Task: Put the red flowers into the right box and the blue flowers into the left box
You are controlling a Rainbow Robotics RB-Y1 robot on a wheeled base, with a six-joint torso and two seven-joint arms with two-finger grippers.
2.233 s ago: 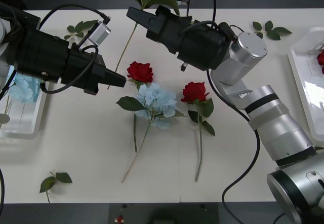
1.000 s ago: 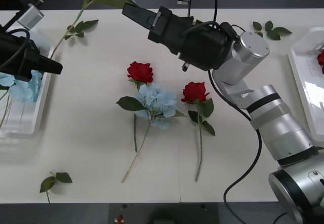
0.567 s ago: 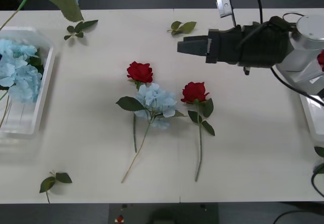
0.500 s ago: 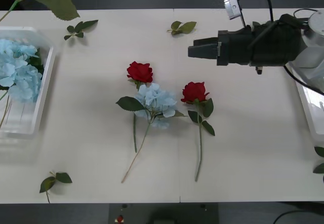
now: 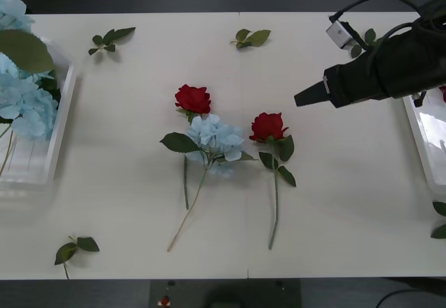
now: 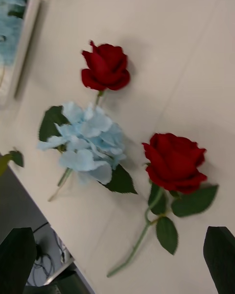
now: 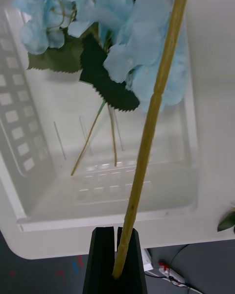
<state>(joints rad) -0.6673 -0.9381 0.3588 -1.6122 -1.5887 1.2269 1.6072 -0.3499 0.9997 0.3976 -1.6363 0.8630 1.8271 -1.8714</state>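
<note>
The left hand (image 7: 116, 255) is clenched on the thin, stiff stem of a blue flower (image 7: 142, 61) over the left box (image 7: 191, 127), where other blue clusters already lie at the tabletop's (image 5: 334, 203) left edge. The right hand (image 6: 117, 259) hangs released to the right of the middle, where two red flowers (image 5: 193, 99) and one blue cluster lie together (the far rose touches it). These look light, with soft, crushable heads, so the rose nearer the right box (image 5: 421, 137) is probably best pinched on its bare stem, below the leaves.
</note>
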